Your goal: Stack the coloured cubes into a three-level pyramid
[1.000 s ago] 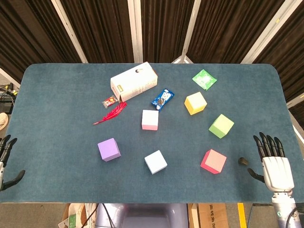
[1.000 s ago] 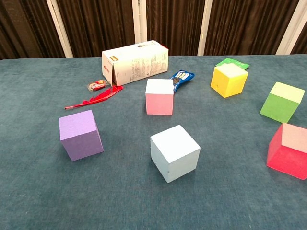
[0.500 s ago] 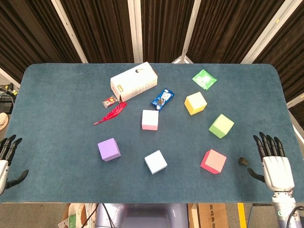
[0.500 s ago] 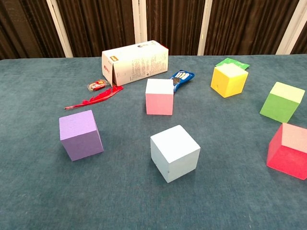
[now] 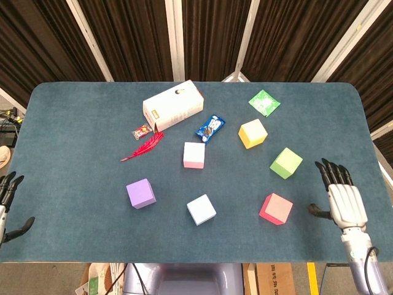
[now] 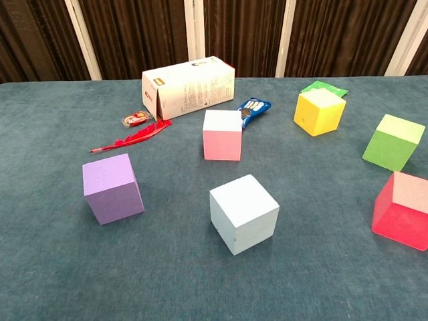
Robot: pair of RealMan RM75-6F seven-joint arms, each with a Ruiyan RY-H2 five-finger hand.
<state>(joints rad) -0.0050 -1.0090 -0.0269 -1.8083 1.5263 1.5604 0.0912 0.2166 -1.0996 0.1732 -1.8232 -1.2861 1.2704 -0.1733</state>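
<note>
6 cubes lie apart; left hand (image 5: 7, 206) and right hand (image 5: 342, 200) spread, holding nothing.

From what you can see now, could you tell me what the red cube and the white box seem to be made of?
Red cube: probably foam or painted wood, matte, no glare. White box: likely printed cardboard, with an open end flap.

The left hand (image 5: 6, 206) is cut by the left edge of the head view, over the table's left edge, only fingertips and thumb showing. In the chest view the red cube (image 6: 404, 210) is clipped by the right edge and neither hand appears. Print on the white box (image 5: 172, 106) and the blue packet (image 5: 210, 126) beside it is too small to read.
</note>
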